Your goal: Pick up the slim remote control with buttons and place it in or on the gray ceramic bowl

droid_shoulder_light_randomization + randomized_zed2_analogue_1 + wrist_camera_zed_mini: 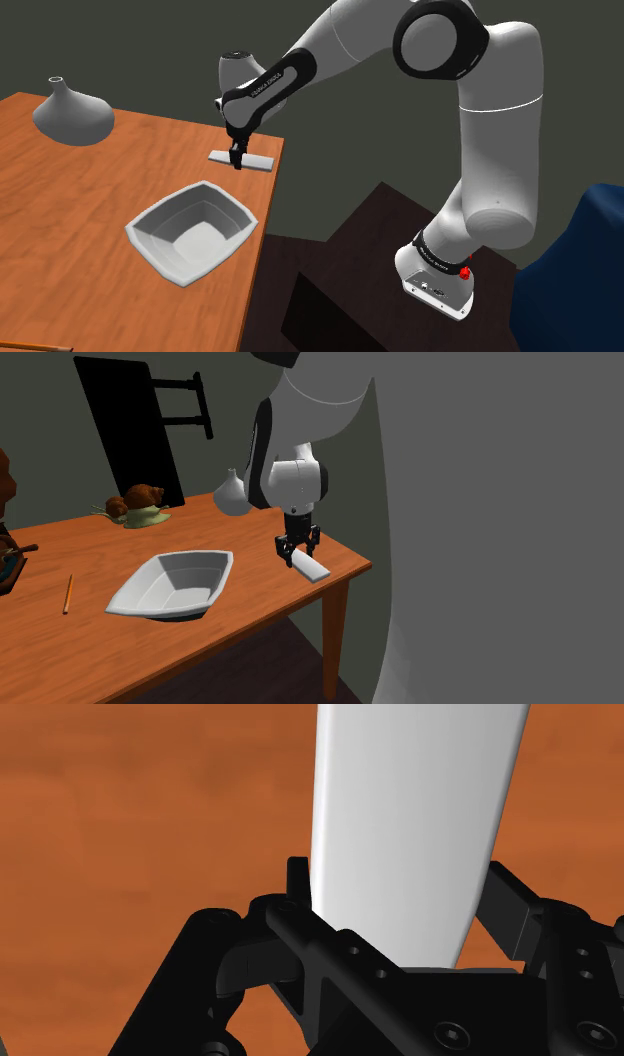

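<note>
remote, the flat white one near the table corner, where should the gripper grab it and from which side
Take the flat white slim remote across its narrow width, about mid-length, coming straight down from above. It lies flat on the orange-brown wooden table, so only its long side edges are free to pinch. The black gripper hangs right over it.

An orange-brown wooden table (pixel 90 547) stands on a dark floor (pixel 270 667) before dull grey-green walls (pixel 50 432).
</note>
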Controlling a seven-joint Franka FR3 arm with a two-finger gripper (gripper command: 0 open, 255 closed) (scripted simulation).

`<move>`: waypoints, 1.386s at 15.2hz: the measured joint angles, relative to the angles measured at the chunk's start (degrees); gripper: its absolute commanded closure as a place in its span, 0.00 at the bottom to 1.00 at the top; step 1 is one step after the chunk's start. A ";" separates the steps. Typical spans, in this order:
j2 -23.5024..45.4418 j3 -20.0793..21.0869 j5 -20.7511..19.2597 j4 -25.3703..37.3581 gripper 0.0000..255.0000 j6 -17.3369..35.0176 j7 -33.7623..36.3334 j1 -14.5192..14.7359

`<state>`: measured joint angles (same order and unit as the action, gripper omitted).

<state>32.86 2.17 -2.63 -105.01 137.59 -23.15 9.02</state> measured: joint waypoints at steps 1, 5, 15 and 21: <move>-0.41 0.01 0.02 -0.02 1.00 -0.39 -0.05 -0.03; -2.38 0.11 0.16 0.04 1.00 -2.40 -0.16 -0.10; -7.06 0.29 0.48 1.42 1.00 -8.44 -0.43 -0.23; -9.74 0.37 0.67 2.29 1.00 -11.98 -0.61 -0.31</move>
<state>23.12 2.54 -1.96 -102.72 125.60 -23.76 8.71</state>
